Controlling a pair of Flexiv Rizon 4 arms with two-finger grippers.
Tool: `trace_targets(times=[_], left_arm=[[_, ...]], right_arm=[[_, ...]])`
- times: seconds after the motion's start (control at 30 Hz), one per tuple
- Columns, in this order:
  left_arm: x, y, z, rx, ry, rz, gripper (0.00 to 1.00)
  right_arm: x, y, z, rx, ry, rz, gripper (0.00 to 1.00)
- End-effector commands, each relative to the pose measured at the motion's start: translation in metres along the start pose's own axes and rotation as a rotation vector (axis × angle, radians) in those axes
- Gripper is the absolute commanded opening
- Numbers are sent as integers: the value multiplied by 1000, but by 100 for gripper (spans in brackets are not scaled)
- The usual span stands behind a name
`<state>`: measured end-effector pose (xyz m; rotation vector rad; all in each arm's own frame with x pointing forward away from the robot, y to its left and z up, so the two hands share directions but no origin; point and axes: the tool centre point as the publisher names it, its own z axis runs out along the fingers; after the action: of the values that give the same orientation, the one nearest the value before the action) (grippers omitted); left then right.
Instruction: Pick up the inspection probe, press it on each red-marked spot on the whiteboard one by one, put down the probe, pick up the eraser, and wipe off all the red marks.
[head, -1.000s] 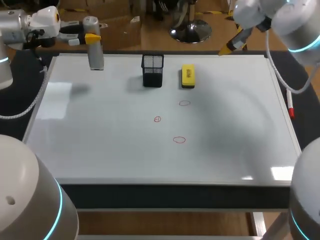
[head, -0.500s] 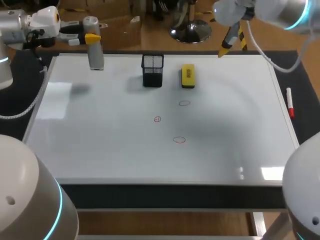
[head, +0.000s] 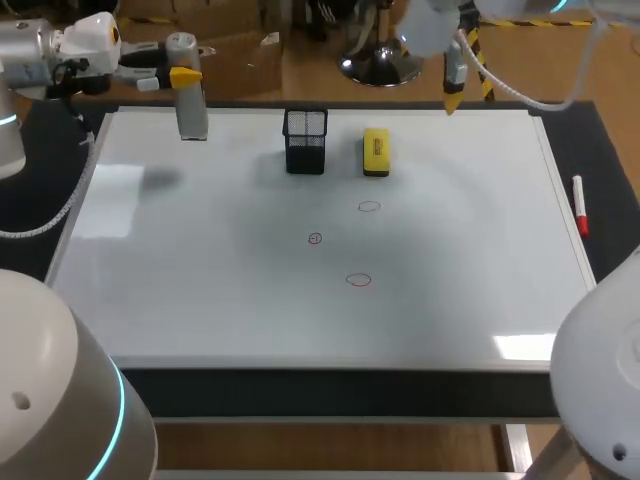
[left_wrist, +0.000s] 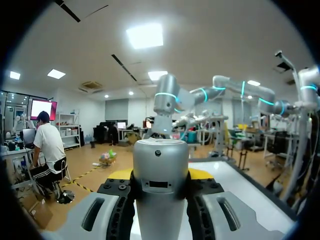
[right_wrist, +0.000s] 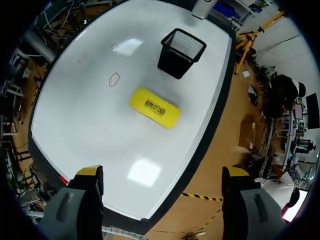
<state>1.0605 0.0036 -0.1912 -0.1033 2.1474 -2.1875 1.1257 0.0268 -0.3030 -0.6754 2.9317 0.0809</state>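
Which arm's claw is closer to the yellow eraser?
Right. The right gripper hangs open above the far edge of the whiteboard, just right of the eraser. The left gripper, shut on the inspection probe, is at the far left corner, beyond the mesh cup.

Bright, even overhead light. Glare patches sit on the whiteboard (head: 200, 300) at its front right and left side; the basket (head: 305, 141) throws a soft shadow.
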Motion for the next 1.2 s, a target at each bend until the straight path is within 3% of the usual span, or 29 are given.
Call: trace_targets(times=[0.03,0.63,0.83,0.93,1.03,1.2], left_arm=[[0,-2,0,-1,2,-1,0],[0,-2,0,-1,2,-1,0],[0,-2,0,-1,2,-1,0],[0,-2,0,-1,2,-1,0],[0,-2,0,-1,2,-1,0],[0,-2,0,-1,2,-1,0]], right_arm=[[-3,3,-4,118,226,0,100],[-3,3,-4,118,226,0,100],[3,12,7,89,191,-116,100],[9,18,9,72,77,-230,100],[14,25,16,58,41,-348,100],[17,42,29,40,46,-534,100]])
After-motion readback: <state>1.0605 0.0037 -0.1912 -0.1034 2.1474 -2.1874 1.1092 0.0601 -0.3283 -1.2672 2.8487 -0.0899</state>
